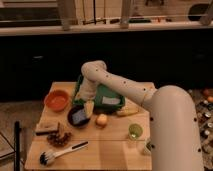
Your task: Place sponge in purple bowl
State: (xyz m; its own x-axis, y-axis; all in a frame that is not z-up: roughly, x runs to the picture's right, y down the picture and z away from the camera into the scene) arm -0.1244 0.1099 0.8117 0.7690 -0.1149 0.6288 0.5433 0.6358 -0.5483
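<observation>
**Wooden table, one arm over the dark bowl: contents as seen**

Landmark: the purple bowl [79, 116], very dark, sitting on the wooden table [110, 145] toward its left half.

- Sponge [78, 117]: a small blue-grey block lying inside the purple bowl, on its floor.
- Gripper [89, 108]: hanging at the bowl's right rim, pale fingers pointing down just above and beside the sponge. Whether the claw is spread or pressed together cannot be told; no contact with the sponge can be made out.
- Arm [120, 86]: white, reaching in from the right of the bowl, elbow raised behind it.
- Orange bowl [56, 100]: up and left of the purple bowl, near but apart.
- Green tray [102, 95]: directly behind the purple bowl, holding a pale whitish-blue rectangle [108, 101].
- Round orange-yellow fruit [102, 120]: just right of the purple bowl.
- Green cup [135, 131]: well to the right and nearer the front edge.
- Tan-brown slab [46, 127]: left and front of the purple bowl.
- Brush with white handle [62, 152]: in front of the purple bowl, lying slantwise.
</observation>
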